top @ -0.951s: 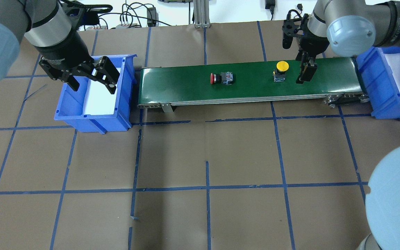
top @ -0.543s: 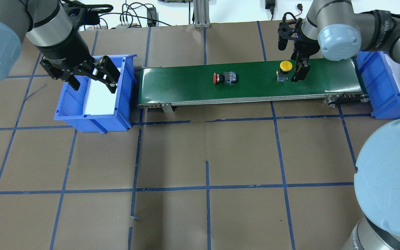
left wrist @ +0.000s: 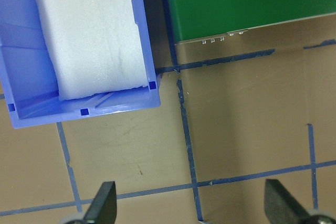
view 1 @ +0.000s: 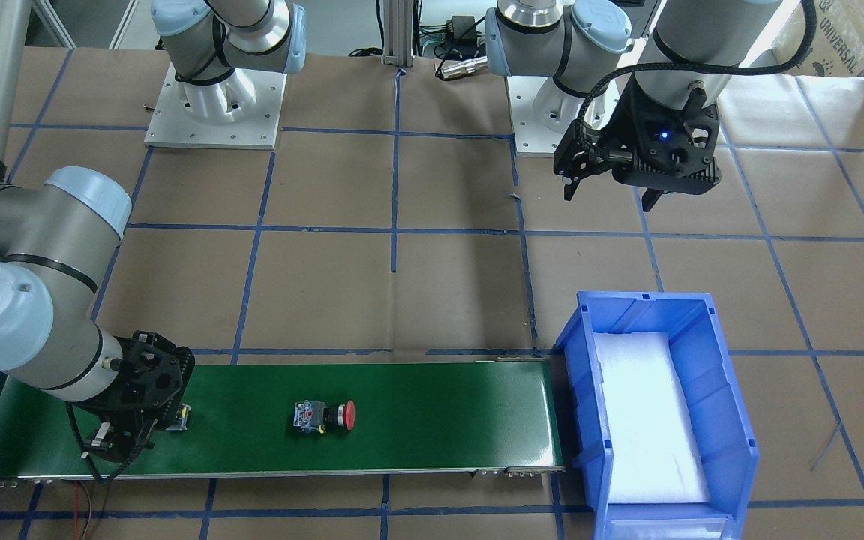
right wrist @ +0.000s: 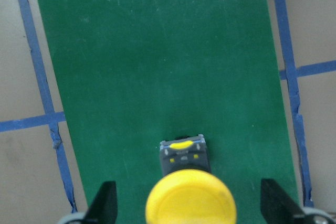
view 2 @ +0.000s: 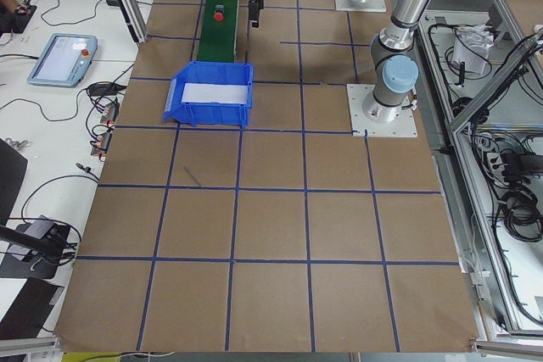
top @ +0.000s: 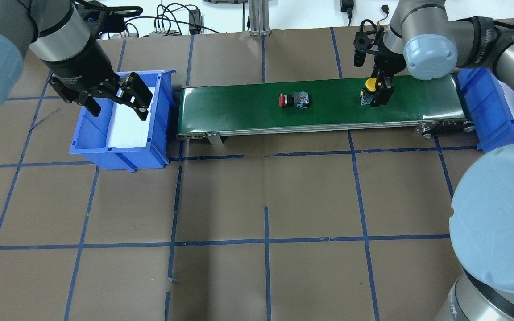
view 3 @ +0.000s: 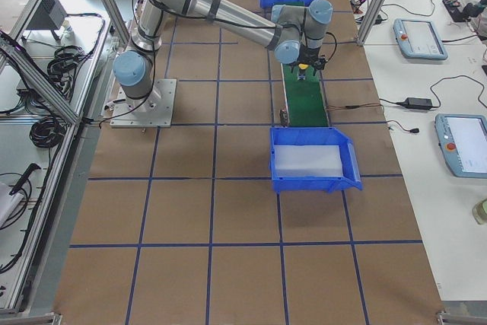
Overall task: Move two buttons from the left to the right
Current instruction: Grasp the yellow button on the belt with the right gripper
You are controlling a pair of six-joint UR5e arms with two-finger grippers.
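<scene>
The yellow-capped button (top: 367, 84) stands upright on the green conveyor belt (top: 239, 107) near its right end. My right gripper (top: 375, 92) is open and low over it. In the right wrist view the yellow cap (right wrist: 190, 200) sits between the fingers (right wrist: 105, 203), apart from both. The red mushroom button (top: 293, 99) lies on its side at mid-belt; it also shows in the front view (view 1: 325, 415). My left gripper (top: 118, 103) is open and empty, hovering above the table beside the left blue bin (top: 87, 136).
The left blue bin holds white foam (left wrist: 89, 30). A second blue bin (top: 484, 96) stands at the belt's right end, partly hidden by my right arm. The table is brown paper with a blue tape grid. Cables lie at the far edge.
My right gripper moved left and down to straddle the yellow button. Both buttons shifted a little to the right on the belt. The left gripper stayed over the table beside its bin.
</scene>
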